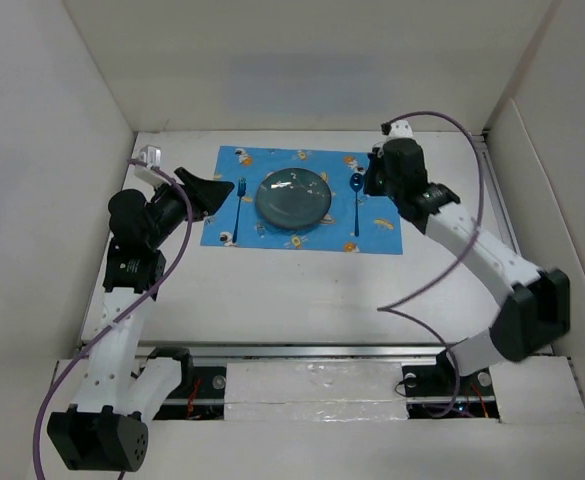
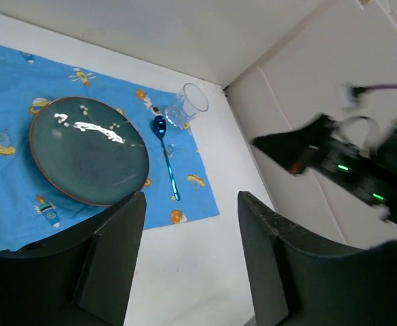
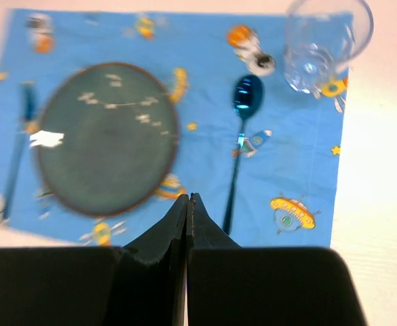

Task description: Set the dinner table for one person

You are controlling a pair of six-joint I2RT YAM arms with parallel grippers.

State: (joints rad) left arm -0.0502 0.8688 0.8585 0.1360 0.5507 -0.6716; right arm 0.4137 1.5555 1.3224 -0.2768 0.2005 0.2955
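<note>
My left jaws stand spread and empty, my right jaws pressed together; fork, plate and spoon lie on the worktop's placemat, glass at its corner

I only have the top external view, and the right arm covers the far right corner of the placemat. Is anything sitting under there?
Observer: Yes, a clear glass stands upright at that corner, just beyond the bowl of the spoon.
Operator: Is the right gripper holding it?
Observer: No, the right gripper is shut and empty, clear of the glass.
Operator: And the left one?
Observer: The left gripper is open, with nothing between its fingers.
</note>
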